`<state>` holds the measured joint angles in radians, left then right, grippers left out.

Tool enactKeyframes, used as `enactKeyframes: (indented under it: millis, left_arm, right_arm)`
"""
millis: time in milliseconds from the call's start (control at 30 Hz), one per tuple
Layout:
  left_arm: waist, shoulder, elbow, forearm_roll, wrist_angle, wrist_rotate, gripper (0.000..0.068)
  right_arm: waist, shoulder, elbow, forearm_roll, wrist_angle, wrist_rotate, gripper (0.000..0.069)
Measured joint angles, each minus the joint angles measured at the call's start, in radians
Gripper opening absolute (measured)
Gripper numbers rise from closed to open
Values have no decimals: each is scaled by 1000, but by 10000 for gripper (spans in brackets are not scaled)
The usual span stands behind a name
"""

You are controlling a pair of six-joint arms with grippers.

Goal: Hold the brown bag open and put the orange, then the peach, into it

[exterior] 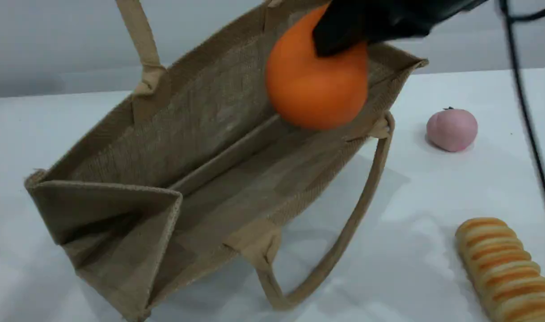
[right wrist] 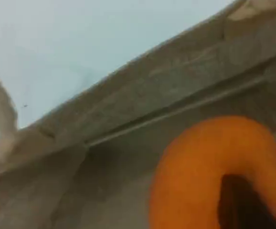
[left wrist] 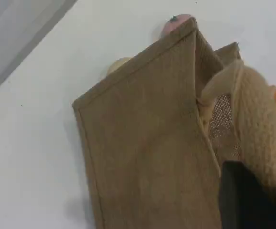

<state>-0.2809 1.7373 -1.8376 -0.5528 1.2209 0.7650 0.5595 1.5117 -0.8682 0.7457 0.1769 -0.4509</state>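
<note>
The coarse woven brown bag (exterior: 200, 147) gapes; the right gripper (exterior: 340, 41) pinches the smooth round orange (exterior: 314, 96) above its mouth, the left gripper (left wrist: 245, 200) clamps a raised padded handle (left wrist: 258, 114)

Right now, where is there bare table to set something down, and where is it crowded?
Bare white table lies between the tan woven jute bag's lower handle, the pale pink round peach and the orange-and-cream ribbed loaf. Crowded: the bag's far end, where the right gripper holds the bright round orange.
</note>
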Motion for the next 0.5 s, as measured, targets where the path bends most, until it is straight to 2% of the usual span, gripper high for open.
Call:
enactKeyframes:
  millis: [133,333,500]
  left_arm:
    - [0,0,0,0,0,0,86]
    - [0,0,0,0,0,0,86]
    - [0,0,0,0,0,-15,86]
  right_arm:
    - [1,100,-43,0,-48,0,36]
    - [14,245,-175,-3,14,-33,36]
    - [50,351,-260,-5,15,-47,36]
